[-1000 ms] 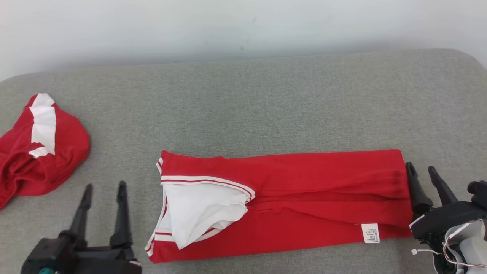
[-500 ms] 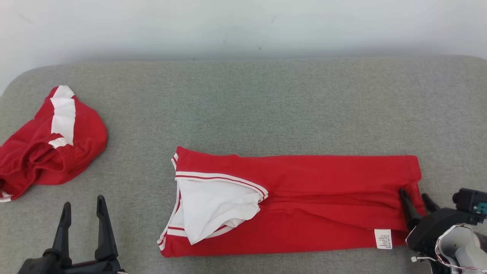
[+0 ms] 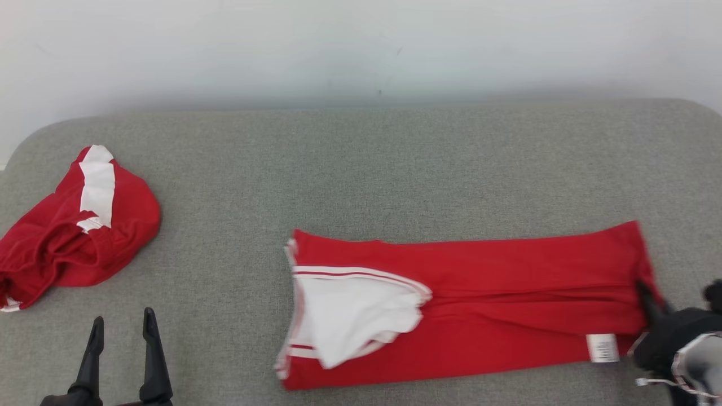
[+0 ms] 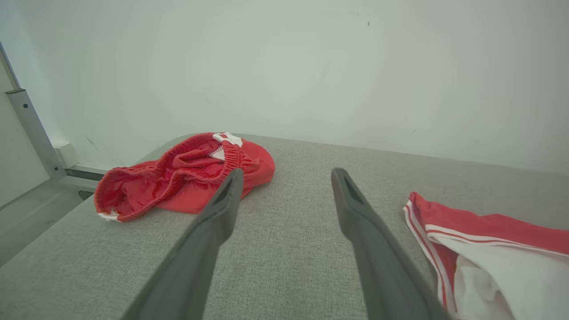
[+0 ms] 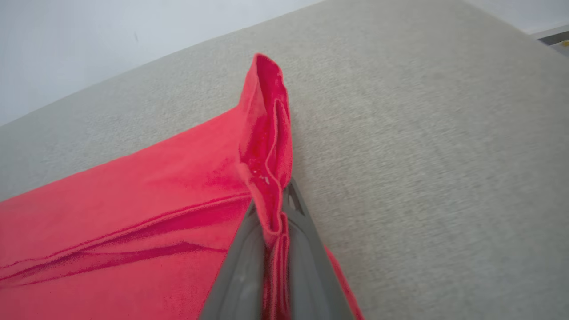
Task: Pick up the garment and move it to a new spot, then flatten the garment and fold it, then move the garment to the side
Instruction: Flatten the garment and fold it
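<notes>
1. Room: a plain pale wall (image 3: 361, 45) stands behind a grey woven surface (image 3: 395, 169) with rounded corners. In the left wrist view a metal frame post (image 4: 26, 129) stands off the surface's left end.
2. Garment (image 3: 507, 282): red, folded into a long band lying flat across the near right part of the surface. There is a white panel (image 3: 355, 316) with striped trim at its left end and a white label (image 3: 602, 348) near its right end.
3. Right jaws: shut on the garment's right-end edge. The pinched cloth rises in a ridge between the two fingers (image 5: 311, 271) (the head view is slightly blurred here).
4. Left jaws: wide apart and holding nothing, over bare surface at the near left, clear of the garment's left end.
5. Other item: a second red garment (image 3: 79, 225), crumpled, lies at the far left, apart from both jaws.
</notes>
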### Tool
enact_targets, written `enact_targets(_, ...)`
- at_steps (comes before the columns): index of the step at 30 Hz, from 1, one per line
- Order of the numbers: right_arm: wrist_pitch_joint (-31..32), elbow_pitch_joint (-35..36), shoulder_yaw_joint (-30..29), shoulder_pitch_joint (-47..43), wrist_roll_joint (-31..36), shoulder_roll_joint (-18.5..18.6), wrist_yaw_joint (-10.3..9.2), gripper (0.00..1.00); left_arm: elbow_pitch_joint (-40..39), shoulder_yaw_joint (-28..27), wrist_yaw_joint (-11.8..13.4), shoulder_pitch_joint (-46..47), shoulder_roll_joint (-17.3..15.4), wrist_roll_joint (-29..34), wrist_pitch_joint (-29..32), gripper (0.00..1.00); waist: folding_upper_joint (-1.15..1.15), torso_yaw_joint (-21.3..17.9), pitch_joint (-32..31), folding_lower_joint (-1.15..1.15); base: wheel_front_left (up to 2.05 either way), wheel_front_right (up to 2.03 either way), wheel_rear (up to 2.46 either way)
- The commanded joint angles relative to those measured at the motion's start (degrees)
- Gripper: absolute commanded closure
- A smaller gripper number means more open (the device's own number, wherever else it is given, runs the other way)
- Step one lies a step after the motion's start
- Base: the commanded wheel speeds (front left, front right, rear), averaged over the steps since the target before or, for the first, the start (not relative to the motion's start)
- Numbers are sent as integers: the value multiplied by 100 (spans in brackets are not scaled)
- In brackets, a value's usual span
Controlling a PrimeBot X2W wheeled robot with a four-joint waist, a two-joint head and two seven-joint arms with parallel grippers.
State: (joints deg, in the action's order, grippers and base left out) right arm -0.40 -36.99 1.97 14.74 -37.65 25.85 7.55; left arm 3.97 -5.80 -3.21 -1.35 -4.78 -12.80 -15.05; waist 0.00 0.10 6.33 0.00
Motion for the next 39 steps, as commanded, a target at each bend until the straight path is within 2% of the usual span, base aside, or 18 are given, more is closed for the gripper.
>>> enact_targets(1, -90, -134, -213, 49, 46, 206, -14, 100, 25, -57, -38, -85, 36, 92, -17, 0, 0, -57, -77, 0, 0, 0, 0)
enact_targets(7, -225, -487, -798, 168, 306, 698, -14, 100, 39, -61, -118, -154, 65, 385, -17, 0, 0, -83, -156, 0, 0, 0, 0)
enact_targets(12, -218, -310, -953, 246, 454, 703, -14, 100, 64, -146, -151, -220, 91, 472, -17, 0, 0, -135, -221, 0, 0, 0, 0)
enact_targets(22, 18, 1255, -216, 30, 735, -199, -14, 100, 95, -228, -176, -282, 148, 504, -17, 0, 0, -168, -305, 0, 0, 0, 0)
enact_targets(23, 18, 1255, -216, 30, 735, -199, -14, 100, 95, -228, -176, -282, 148, 504, -17, 0, 0, -168, -305, 0, 0, 0, 0)
enact_targets(28, 267, 2068, 424, -28, 789, -796, -14, 100, 157, -162, -206, -150, 166, 513, -17, 0, 0, -61, -271, 0, 0, 0, 0)
enact_targets(33, 420, 2340, 933, -17, 842, -1224, -14, 100, 242, -105, -234, -40, 175, 491, -17, 0, 0, 107, -211, 0, 0, 0, 0)
enact_targets(39, 432, 2224, 1380, -33, 894, -1672, -14, 100, 343, -50, -273, 37, 184, 456, -17, 0, 0, 303, -160, 0, 0, 0, 0)
